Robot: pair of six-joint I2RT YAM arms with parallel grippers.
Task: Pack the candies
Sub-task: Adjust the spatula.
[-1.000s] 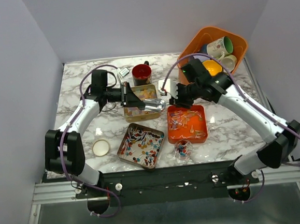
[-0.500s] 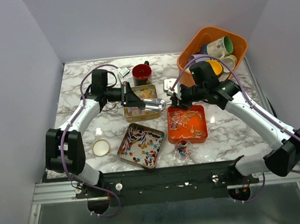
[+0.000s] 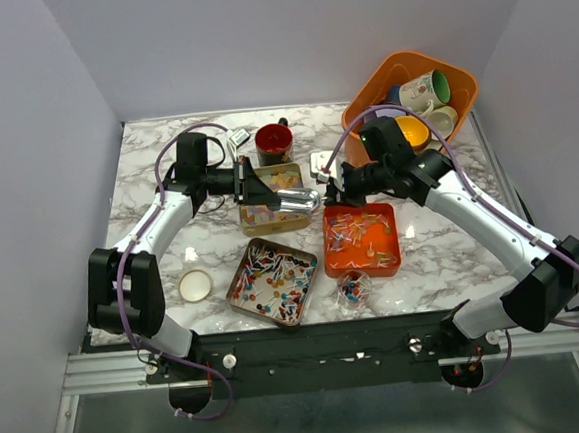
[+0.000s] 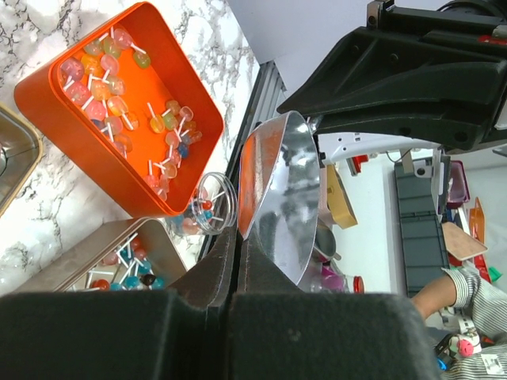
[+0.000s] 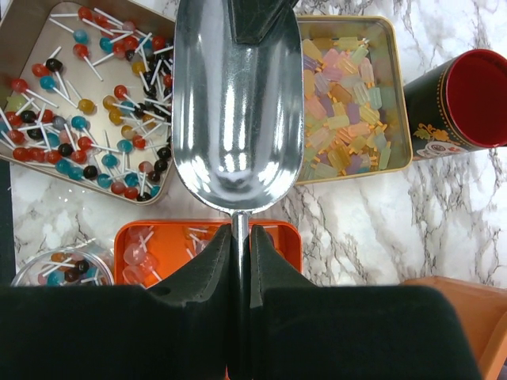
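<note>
A shiny metal scoop [image 3: 296,203] hovers over a gold tin [image 3: 265,216] of pastel candies [image 5: 344,103]; its bowl [image 5: 236,103] is empty. My left gripper [image 3: 257,191] is shut on the thin front rim of the scoop [image 4: 289,198], fingertips together in the left wrist view [image 4: 236,237]. My right gripper [image 3: 329,188] is shut on the scoop's handle [image 5: 240,229]. Lollipops lie in a brown tin [image 3: 272,280], an orange tray [image 3: 362,239] and a small clear tub [image 3: 353,289].
A red-and-black cup [image 3: 274,142] stands behind the gold tin. An orange basket [image 3: 384,74] of mugs sits at the back right. A white lid [image 3: 195,284] lies front left. Small cameras sit on both wrists.
The right arm has shifted, its wrist moving slightly left and back at the scoop's handle. The scoop and the left arm have stayed in place.
</note>
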